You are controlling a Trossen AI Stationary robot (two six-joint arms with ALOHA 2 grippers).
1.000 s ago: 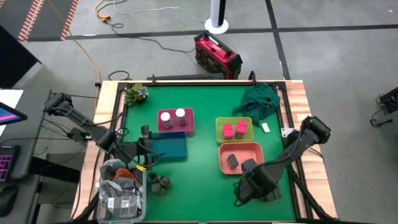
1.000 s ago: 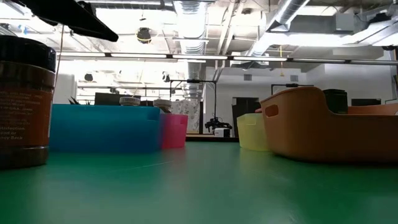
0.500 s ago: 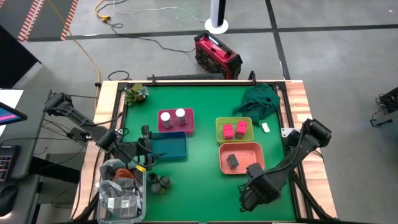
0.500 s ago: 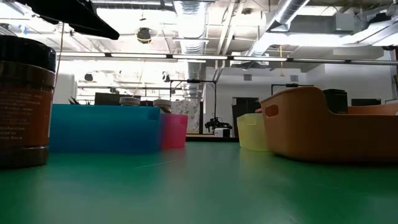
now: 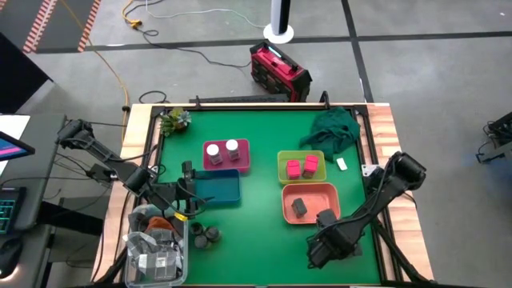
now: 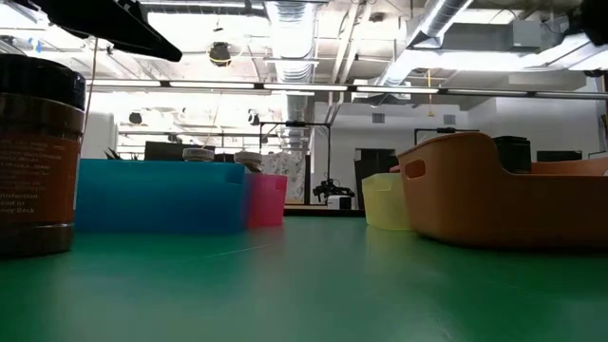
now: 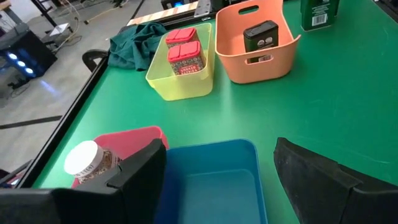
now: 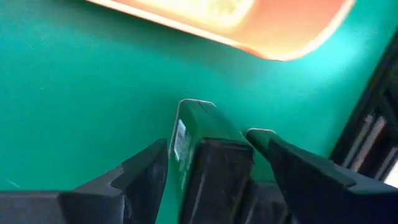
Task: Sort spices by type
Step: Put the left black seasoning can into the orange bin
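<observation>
Spices were seen already grouped on the green surface (image 5: 264, 128): two white-capped jars (image 5: 222, 149) in the pink tray (image 5: 226, 165), two bright pink boxes (image 5: 302, 167) in the yellow-green tray (image 5: 301, 157), and one dark grey rectangular box (image 5: 299, 207) in the salmon tray (image 5: 320, 194). Three dark grey round tins (image 5: 205, 235) stood loose beside the clear bin (image 5: 157, 256). The right claw (image 8: 210, 140) was pinched on a dark green rectangular box (image 8: 202, 149) just beyond the salmon tray's near edge, low over the surface. The left claw (image 7: 219, 163) was held spread above the blue tray (image 7: 211, 186), nothing between its fingers. A green cloth (image 5: 334, 128) lay at the far right corner.
</observation>
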